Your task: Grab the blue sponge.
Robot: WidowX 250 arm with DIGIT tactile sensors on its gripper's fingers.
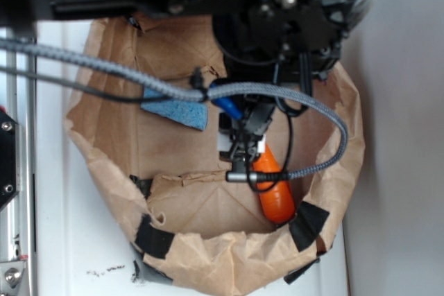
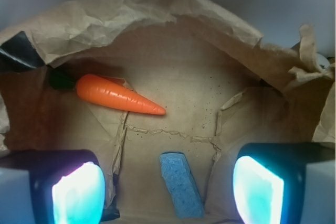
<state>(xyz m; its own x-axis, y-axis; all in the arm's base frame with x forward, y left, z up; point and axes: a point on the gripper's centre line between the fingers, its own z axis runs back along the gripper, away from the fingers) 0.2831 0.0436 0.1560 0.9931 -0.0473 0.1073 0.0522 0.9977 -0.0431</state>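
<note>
Exterior: tool (image 1: 243, 145) hangs inside the paper bag (image 1: 111, 178). The blue sponge (image 1: 177, 110) lies flat on the bag floor, left of the tool; the carrot (image 1: 272, 192) is on its other side.

Wrist: fingers (image 2: 76, 192) apart, nothing held. Sponge (image 2: 181, 184) lies between them at near edge, long axis near-to-far, slightly skewed. Carrot (image 2: 118, 95) far-left, well apart. Likely next move: over the sponge and down, then close.

Paper bag (image 2: 157, 14), interior: sponge (image 2: 181, 184) flat on the floor, nearest the wrist camera, between the pincer (image 2: 168, 187) fingers; carrot (image 2: 118, 95) beyond it, to the left, apart.
</note>
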